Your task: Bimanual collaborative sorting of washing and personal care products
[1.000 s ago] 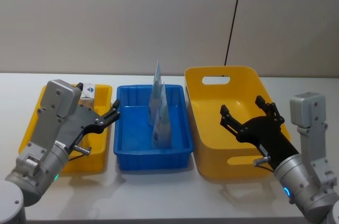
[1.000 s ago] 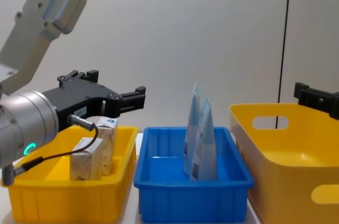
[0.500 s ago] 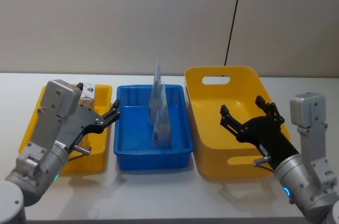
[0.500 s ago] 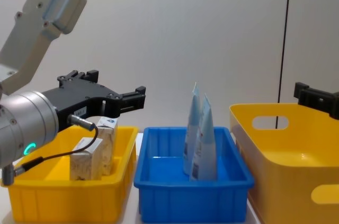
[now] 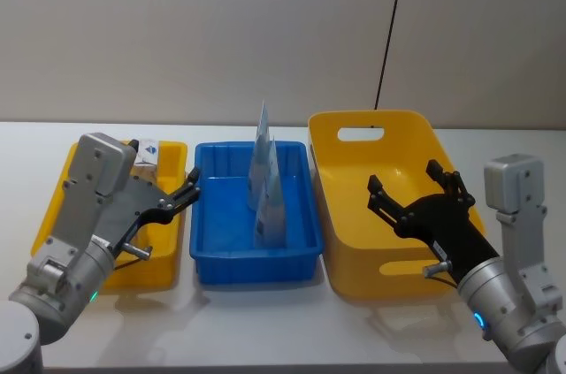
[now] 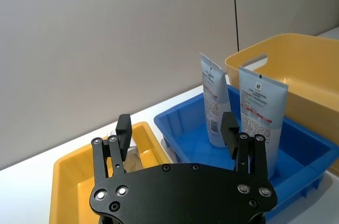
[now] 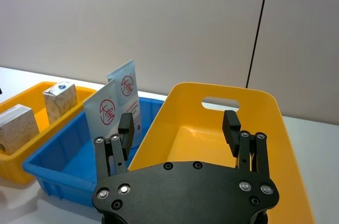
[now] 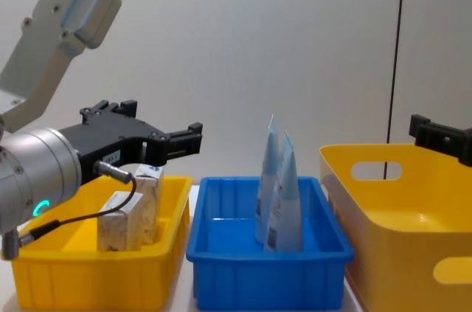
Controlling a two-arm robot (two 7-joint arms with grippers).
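Note:
Two pale-blue squeeze tubes (image 5: pixel 266 181) stand upright in the blue bin (image 5: pixel 221 234); the chest view shows the tubes (image 8: pixel 280 194) leaning together. Two beige marbled cartons (image 8: pixel 131 212) stand in the small yellow bin (image 8: pixel 88 279) on the left, and one carton's white-and-blue end (image 5: pixel 148 155) shows past my left arm. My left gripper (image 5: pixel 184 193) hovers open over that bin's inner edge, holding nothing. Over the large yellow bin (image 5: pixel 349 184) my right gripper (image 5: pixel 414 190) stays open and empty. In the wrist views, the left gripper (image 6: pixel 176 131) and the right gripper (image 7: pixel 178 126) each have spread jaws.
The three bins sit side by side on a white table (image 5: pixel 265 321) against a plain wall. The large yellow bin (image 7: pixel 212 128) holds nothing. A dark seam (image 5: pixel 389 29) runs down the wall behind it. Bare table lies in front of the bins.

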